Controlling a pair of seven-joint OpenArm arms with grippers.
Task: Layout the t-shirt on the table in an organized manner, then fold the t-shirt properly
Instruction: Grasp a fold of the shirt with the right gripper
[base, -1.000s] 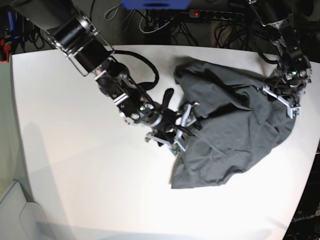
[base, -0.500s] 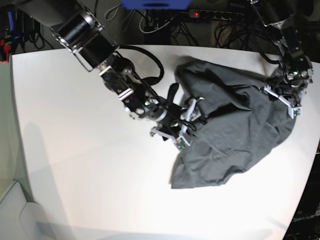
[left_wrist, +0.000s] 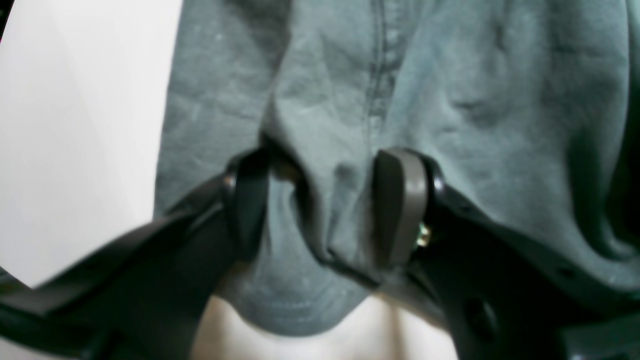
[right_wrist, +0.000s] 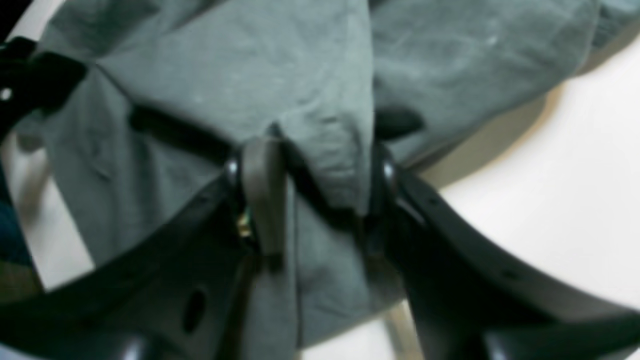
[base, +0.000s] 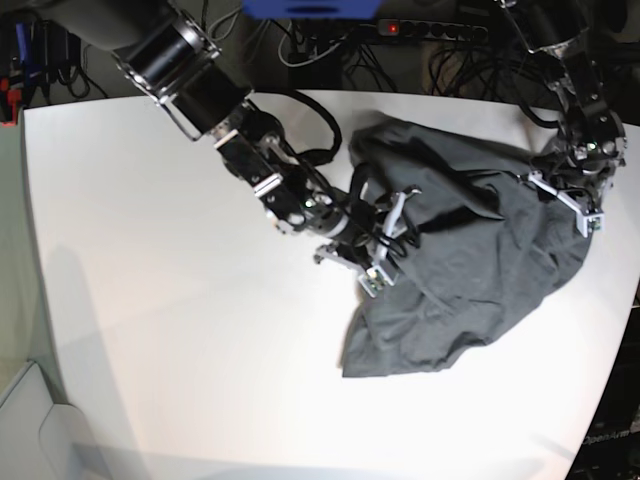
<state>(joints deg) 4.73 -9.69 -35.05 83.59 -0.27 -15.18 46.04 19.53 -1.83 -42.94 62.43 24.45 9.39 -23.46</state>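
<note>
**Two pincers at opposite edges of a bunched shirt**

The t-shirt (base: 470, 250) lies crumpled on the right half of the bench (base: 150, 300), a rumpled heap whose long run goes from its upper left, near the far edge, down to a loose corner at lower left, with the bulk bulging toward the right rim.

The right pincer (base: 385, 250) sits at the heap's left edge, reaching in from the left of the base view. Its wrist view shows a ridge of grey cloth standing between the two fingers (right_wrist: 262, 190), which sit against it on either side; whether it is gripping that fold, and how firmly, cannot be told.

The left pincer (base: 575, 200) is at the far right edge of the shirt, close to the bench's rim. In its own view a hemmed fold with a seam running up it is bunched between the fingers (left_wrist: 400, 205), not pinched yet.

So the cloth lies between the two pincers, each at an opposite side, and the line joining them crosses the heap roughly left to right. Judging from this, spreading calls for having both pincers closed on the cloth and drawing them apart along that line, lifting enough that the slack middle unfolds rather than drags. The right arm has open bench behind it to pull into; the left has very little before the rim, so most of the travel should probably fall to the right
</note>
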